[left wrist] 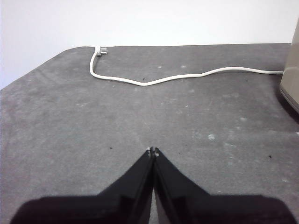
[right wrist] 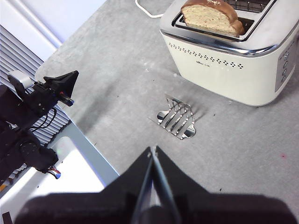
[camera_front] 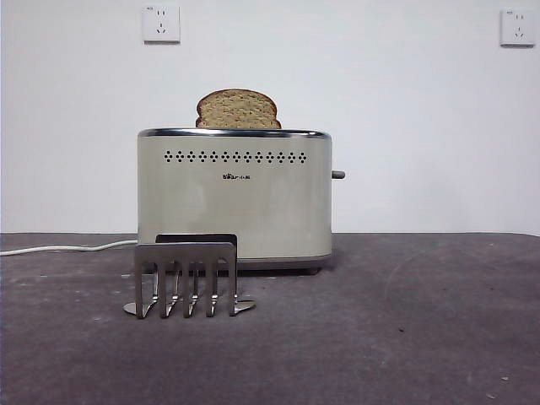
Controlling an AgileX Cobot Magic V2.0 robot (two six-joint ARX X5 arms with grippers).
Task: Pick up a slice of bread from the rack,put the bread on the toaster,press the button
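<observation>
The slice of bread [camera_front: 237, 110] stands upright in a slot of the toaster [camera_front: 234, 198], its domed top showing above the chrome rim, and the rack [camera_front: 186, 278] in front of it on the table [camera_front: 405, 329] holds nothing. We judge that pressing the button [camera_front: 337, 175], the small dark lever on the toaster's narrow side, is what remains. Our right hand [right wrist: 153, 150] hangs high above the rack with its jaws closed on nothing; our left hand [left wrist: 153, 150] is also closed and empty, held level above the table's near left edge, well short of the white power cord [left wrist: 177, 77] and the toaster. To do the press well, we would bring a closed hand down squarely on top of the lever and push straight down, so the tip does not slip off the small stub or shove the toaster sideways. A small dark logo [camera_front: 236, 177] sits under the row of holes, too small for us to read; two white wall sockets [camera_front: 161, 24] carry no legible writing
</observation>
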